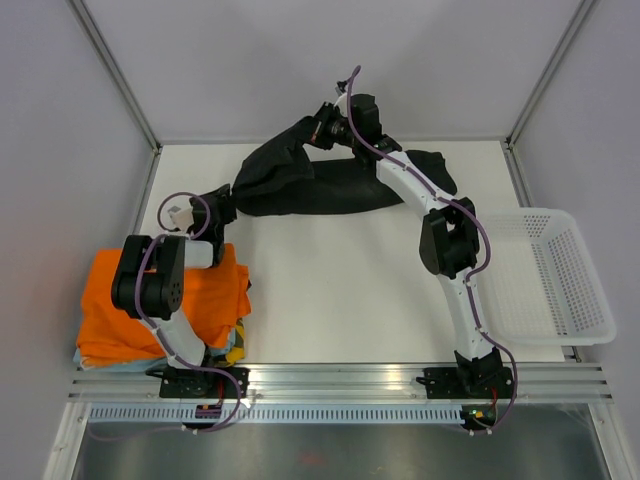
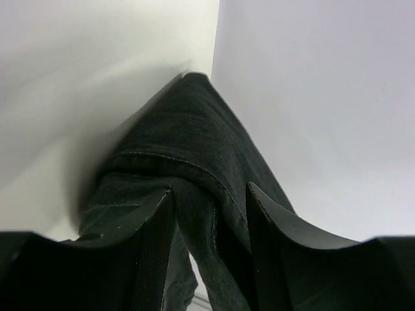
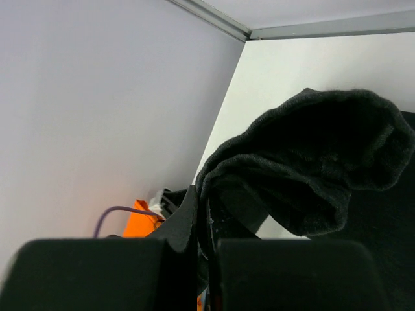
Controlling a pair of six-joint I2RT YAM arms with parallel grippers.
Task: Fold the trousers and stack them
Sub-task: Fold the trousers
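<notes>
Black fabric stretches across the far side of the desk point(image 1: 330, 300). That's the trousers point(image 1: 330, 190), lying crosswise close to the rear wall point(image 1: 300, 60), one end out to the left and the other bunched at the right behind the right arm.

The right hand point(image 1: 326, 127) is up over the far edge, and its wrist camera shows the fingers point(image 3: 185, 220) pressed together with dark cloth pinched between them. A thick rolled lump of the trousers hangs just beyond the tips, raised off the desk. That's a firm pinch.

Over to the left hand point(image 1: 224, 206), sitting at the left end of the garment. Its own camera shows two fingers point(image 2: 152, 233) standing apart, one on each side of a raised fold with a stitched seam, and both are touching cloth. Is it truly clamped? Can't tell from here. The fold fills the gap, and that's all I can say. From above, a band of cloth runs from this hand up to the right hand's pinch.

At the near left, an orange garment point(image 1: 190, 300) tops a pile, with blue and yellow edges peeking out beneath it, just on the near side of the left hand. On the right, a white mesh basket point(image 1: 590, 300) sits at the desk's edge, close to the right end of the trousers.
</notes>
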